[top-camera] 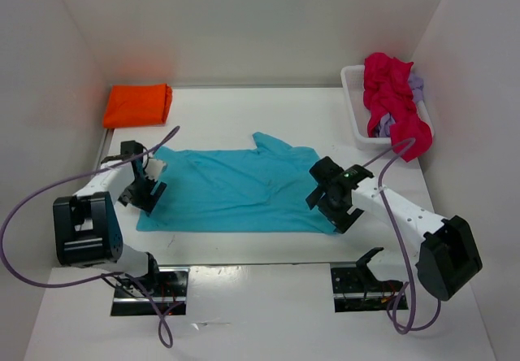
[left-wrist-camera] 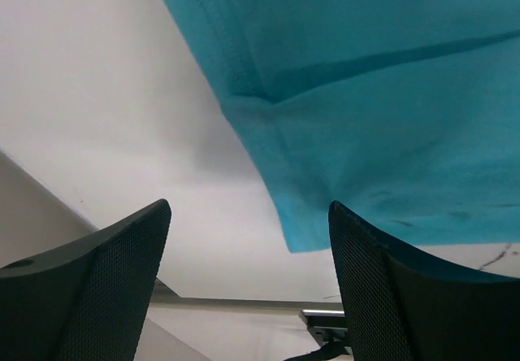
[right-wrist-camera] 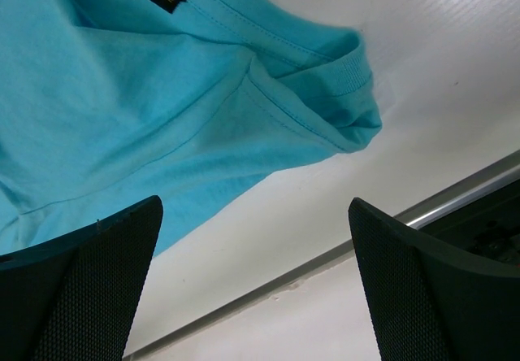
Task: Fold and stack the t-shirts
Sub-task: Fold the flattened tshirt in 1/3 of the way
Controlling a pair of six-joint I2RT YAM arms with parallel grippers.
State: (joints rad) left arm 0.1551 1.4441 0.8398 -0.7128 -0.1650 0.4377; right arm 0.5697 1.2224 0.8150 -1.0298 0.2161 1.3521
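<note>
A turquoise t-shirt (top-camera: pixel 244 190) lies spread flat across the middle of the table. My left gripper (top-camera: pixel 148 192) hovers open at its left edge. In the left wrist view the gripper (left-wrist-camera: pixel 248 206) holds nothing, and the shirt's hemmed corner (left-wrist-camera: pixel 366 93) lies just beyond the fingers. My right gripper (top-camera: pixel 337 206) stands open over the shirt's right end. In the right wrist view that gripper (right-wrist-camera: pixel 254 202) is empty above bare table, with the shirt (right-wrist-camera: pixel 162 93) and its label ahead. An orange t-shirt (top-camera: pixel 136 105) lies folded at the back left. Magenta-red (top-camera: pixel 390 101) and lavender (top-camera: pixel 416 84) shirts are heaped in a basket.
The white mesh basket (top-camera: pixel 355 109) stands at the back right against the wall, with the magenta-red shirt hanging over its near rim. White walls close in the table on three sides. A metal strip (right-wrist-camera: pixel 455 198) runs along the table's near edge.
</note>
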